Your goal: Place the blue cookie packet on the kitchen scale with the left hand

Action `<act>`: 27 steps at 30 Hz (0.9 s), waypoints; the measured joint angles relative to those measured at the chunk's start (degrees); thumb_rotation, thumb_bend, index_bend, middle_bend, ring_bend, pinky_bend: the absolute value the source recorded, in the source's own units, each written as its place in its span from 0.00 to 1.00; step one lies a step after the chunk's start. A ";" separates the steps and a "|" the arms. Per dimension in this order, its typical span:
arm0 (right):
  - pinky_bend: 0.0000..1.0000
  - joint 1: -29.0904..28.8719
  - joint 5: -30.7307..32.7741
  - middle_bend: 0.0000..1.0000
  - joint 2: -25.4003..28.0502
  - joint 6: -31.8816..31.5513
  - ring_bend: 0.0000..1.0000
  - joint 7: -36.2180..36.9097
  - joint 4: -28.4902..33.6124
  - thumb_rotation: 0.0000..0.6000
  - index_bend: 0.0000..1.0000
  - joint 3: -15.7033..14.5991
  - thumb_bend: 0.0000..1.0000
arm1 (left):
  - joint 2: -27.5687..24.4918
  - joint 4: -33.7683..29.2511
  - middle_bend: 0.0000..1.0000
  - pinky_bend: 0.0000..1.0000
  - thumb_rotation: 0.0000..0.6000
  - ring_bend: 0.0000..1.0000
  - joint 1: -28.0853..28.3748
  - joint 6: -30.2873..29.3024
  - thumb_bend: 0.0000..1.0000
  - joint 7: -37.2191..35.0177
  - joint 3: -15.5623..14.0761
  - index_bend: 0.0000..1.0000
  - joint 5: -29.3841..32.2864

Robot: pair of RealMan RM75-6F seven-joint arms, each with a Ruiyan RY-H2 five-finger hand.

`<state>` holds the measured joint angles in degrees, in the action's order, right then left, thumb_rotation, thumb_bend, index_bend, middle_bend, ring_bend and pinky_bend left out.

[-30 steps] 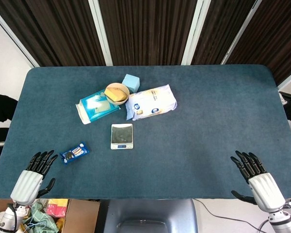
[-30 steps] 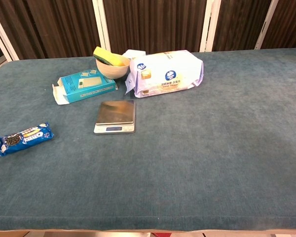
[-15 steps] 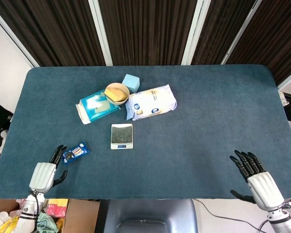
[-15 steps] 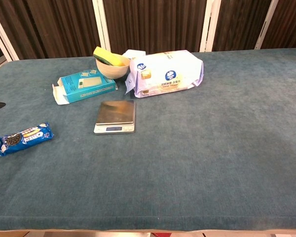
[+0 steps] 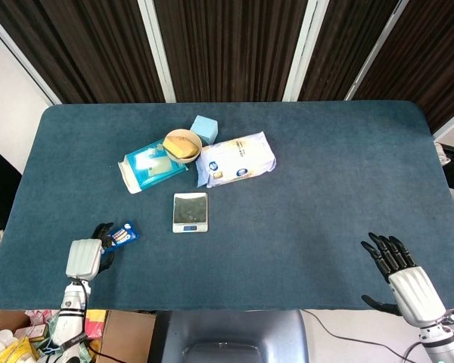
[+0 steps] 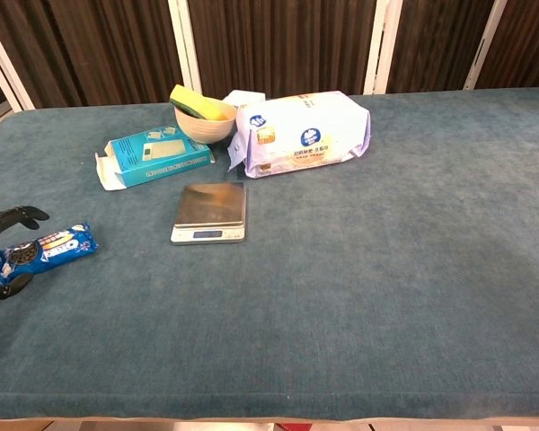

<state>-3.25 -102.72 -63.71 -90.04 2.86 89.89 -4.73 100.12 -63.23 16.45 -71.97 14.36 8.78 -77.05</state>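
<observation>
The blue cookie packet (image 5: 119, 236) (image 6: 47, 252) lies flat near the table's front left. My left hand (image 5: 86, 257) (image 6: 2, 217) has reached its left end, with dark fingers (image 6: 20, 214) spread behind the packet and the thumb in front of it. The hand is open and the packet still rests on the cloth. The kitchen scale (image 5: 190, 211) (image 6: 209, 212) stands bare to the packet's right. My right hand (image 5: 399, 274) hovers open at the front right edge and shows only in the head view.
Behind the scale sit a teal box (image 5: 153, 165) (image 6: 153, 154), a bowl holding a yellow sponge (image 5: 182, 144) (image 6: 202, 121), a light blue cube (image 5: 204, 127) and a white wipes pack (image 5: 237, 159) (image 6: 304, 133). The table is covered in dark blue-green cloth.
My left hand has moved forward and to the right from the front edge up to the packet, and its fingers now show in the chest view. The right hand has barely shifted.
</observation>
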 measured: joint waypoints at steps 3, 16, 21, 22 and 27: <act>0.00 0.06 0.08 0.00 0.05 -0.19 0.00 0.20 -0.05 1.00 0.00 0.06 0.17 | 0.62 1.12 0.28 1.00 1.00 1.00 0.36 0.52 0.35 -0.20 0.37 0.26 0.97; 0.00 -0.06 -0.07 0.00 0.03 0.06 0.00 0.13 -0.01 1.00 0.00 -0.02 0.17 | 3.41 4.22 0.58 1.00 1.00 1.00 2.01 -4.79 0.40 -6.22 1.77 0.56 -1.60; 0.00 -0.06 -0.07 0.00 0.17 0.06 0.00 0.34 0.03 1.00 0.00 -0.05 0.17 | 5.06 3.69 0.58 1.00 1.00 1.00 4.37 -5.56 0.40 -7.42 4.06 0.56 -1.75; 0.00 -0.09 -0.09 0.00 0.19 0.13 0.00 0.37 0.05 1.00 0.00 -0.08 0.17 | 5.38 3.37 0.58 1.00 1.00 1.00 4.91 -5.61 0.40 -7.37 4.46 0.56 -1.77; 0.00 -0.30 0.13 0.00 0.38 0.57 0.00 0.92 0.06 1.00 0.00 -0.10 0.17 | 8.41 2.59 0.58 1.00 1.00 1.00 8.79 -5.22 0.40 -5.78 6.53 0.55 -1.74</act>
<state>-3.55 -102.59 -63.33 -89.47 3.78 89.95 -4.83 108.53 -60.63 25.24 -77.19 8.58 15.31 -78.79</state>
